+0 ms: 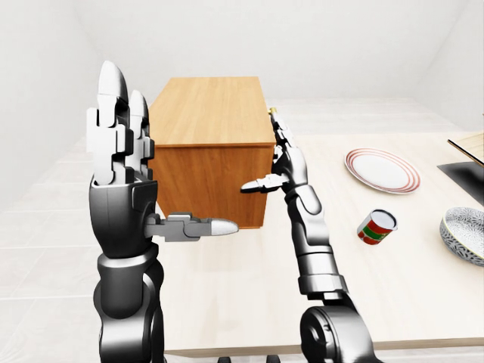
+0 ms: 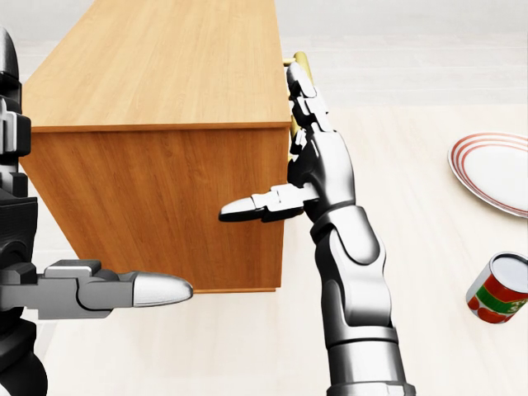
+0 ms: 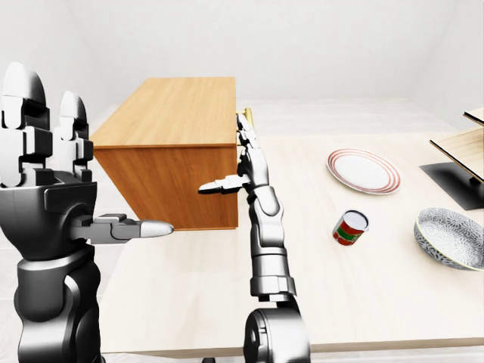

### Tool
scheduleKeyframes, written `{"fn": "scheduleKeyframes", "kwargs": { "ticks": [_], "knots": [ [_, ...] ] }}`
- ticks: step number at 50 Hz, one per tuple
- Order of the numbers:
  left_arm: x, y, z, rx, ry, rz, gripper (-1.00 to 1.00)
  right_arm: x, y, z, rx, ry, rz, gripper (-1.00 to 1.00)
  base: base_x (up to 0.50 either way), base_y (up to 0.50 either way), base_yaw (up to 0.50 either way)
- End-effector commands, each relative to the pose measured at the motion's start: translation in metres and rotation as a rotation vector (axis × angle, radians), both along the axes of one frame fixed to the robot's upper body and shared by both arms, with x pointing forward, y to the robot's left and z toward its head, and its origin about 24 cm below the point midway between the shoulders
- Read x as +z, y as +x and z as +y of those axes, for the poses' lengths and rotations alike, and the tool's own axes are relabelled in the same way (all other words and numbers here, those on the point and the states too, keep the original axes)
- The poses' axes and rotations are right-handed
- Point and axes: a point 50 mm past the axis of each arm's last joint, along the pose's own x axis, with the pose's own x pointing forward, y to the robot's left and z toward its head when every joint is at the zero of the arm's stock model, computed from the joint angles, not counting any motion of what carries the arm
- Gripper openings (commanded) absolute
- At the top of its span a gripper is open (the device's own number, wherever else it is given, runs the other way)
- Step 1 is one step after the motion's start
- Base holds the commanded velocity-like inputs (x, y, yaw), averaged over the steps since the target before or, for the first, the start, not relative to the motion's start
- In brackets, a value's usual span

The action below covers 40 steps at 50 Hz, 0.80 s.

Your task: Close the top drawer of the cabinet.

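I see the cabinet [image 2: 165, 124] filling the upper left of the head view, standing on the pale desk [image 2: 429, 247]. Its top drawer [image 2: 288, 124] sits flush with the cabinet's right face there; only a thin wooden edge and a brass handle [image 2: 302, 62] show beside the cabinet top.

My right robot hand [image 2: 318, 148] lies flat against that drawer face, fingers straight and spread, pointing toward the top of the frame, with the fingertips touching the handle. The thumb sticks out to the left across the cabinet's side panel. It grips nothing.

My left robot hand [image 1: 121, 144] stands upright at the left of the left-eye view, well apart from the cabinet, fingers extended upward and thumb jutting to the right, holding nothing.

At the right edge of the head view a white plate [image 2: 495, 169] with red rim rings lies on the desk, and below it a red, green and white can [image 2: 497, 289] stands upright. In the right-eye view a patterned bowl [image 3: 452, 238] sits at the far right, with a dark mat [image 3: 457, 181] above it.
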Motion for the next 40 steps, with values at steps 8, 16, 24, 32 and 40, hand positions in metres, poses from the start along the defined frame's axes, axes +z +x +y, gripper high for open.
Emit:
{"fn": "scheduleKeyframes", "kwargs": {
  "ticks": [8,16,24,32,40],
  "knots": [
    [0.0,-0.001,-0.001,-0.006,0.005,0.0,1.0,-0.124,-0.058,0.142,0.672,-0.38,0.503,1.0,0.0,0.0,0.01],
    [0.0,-0.001,-0.001,-0.007,0.003,0.0,1.0,-0.128,-0.061,0.141,0.686,-0.395,0.513,1.0,0.0,0.0,0.0],
    [-0.001,-0.001,-0.001,-0.006,0.002,0.004,1.0,-0.128,-0.061,0.141,0.68,-0.389,0.514,1.0,0.0,0.0,0.0],
    [0.0,-0.001,-0.001,-0.005,0.002,0.0,1.0,-0.119,-0.055,0.14,0.639,-0.368,0.481,1.0,0.0,0.0,0.0],
    [-0.001,-0.001,-0.001,-0.006,0.001,0.006,1.0,-0.09,-0.034,0.121,0.508,-0.323,0.35,1.0,0.01,0.0,0.01]
  ]
}}
